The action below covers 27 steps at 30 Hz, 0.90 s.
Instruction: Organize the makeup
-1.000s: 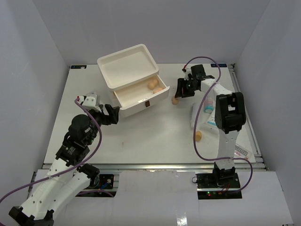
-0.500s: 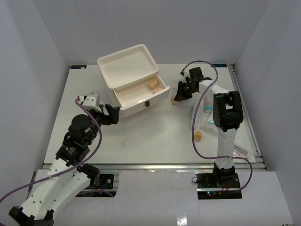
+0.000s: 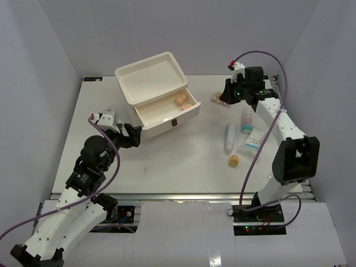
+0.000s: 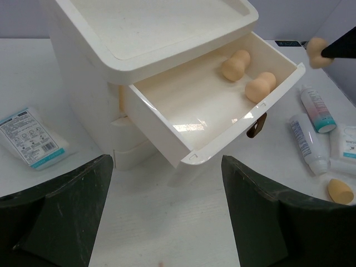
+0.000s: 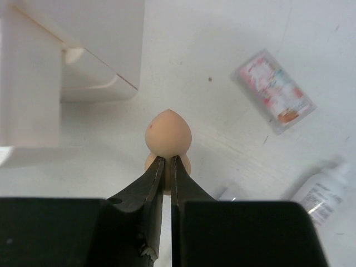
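My top camera sits high behind both arms and looks down on the whole table (image 3: 183, 161). The left wrist camera looks from close by, past the left fingers (image 4: 55, 211), into the drawer (image 4: 189, 105). The right one looks down along the right fingers (image 5: 151, 186). All three see the sponge (image 5: 168, 133) between those.

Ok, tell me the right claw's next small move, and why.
Probably swing left toward the open drawer. The right claw is shut on a sponge to the drawer's right, and two sponges already lie in that drawer, so this one likely belongs with them.
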Each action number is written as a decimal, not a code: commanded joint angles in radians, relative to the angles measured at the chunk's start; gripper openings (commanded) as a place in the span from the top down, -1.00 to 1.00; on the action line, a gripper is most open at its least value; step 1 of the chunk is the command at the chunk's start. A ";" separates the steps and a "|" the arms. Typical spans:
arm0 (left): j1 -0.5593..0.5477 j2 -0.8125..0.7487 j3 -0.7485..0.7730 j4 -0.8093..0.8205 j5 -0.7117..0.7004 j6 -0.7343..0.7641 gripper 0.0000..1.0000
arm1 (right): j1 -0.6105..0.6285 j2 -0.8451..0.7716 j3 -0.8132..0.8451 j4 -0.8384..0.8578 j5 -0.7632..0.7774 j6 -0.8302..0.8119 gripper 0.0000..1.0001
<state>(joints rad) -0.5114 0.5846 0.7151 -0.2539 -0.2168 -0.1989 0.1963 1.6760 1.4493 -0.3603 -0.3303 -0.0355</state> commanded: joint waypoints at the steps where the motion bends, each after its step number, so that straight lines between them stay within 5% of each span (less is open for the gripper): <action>1: 0.007 -0.008 0.003 0.011 0.020 0.006 -0.81 | 0.021 -0.121 0.052 0.060 -0.070 -0.117 0.85; 6: 0.007 -0.007 0.003 0.010 0.018 0.006 -0.81 | 0.154 -0.112 0.134 0.032 -0.207 -0.197 0.85; 16: 0.006 -0.008 0.001 0.010 0.013 0.007 -0.81 | 0.419 0.074 0.317 -0.059 -0.178 -0.230 0.71; 22: 0.007 -0.012 0.001 0.010 0.016 0.007 -0.81 | 0.440 0.108 0.339 -0.085 -0.154 -0.267 -0.11; 27: 0.007 -0.013 0.003 0.010 0.020 0.007 -0.81 | 0.436 0.030 0.319 -0.109 -0.190 -0.369 -0.45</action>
<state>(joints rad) -0.5114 0.5814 0.7151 -0.2539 -0.2113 -0.1986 0.6408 1.8033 1.7374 -0.4554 -0.4925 -0.3060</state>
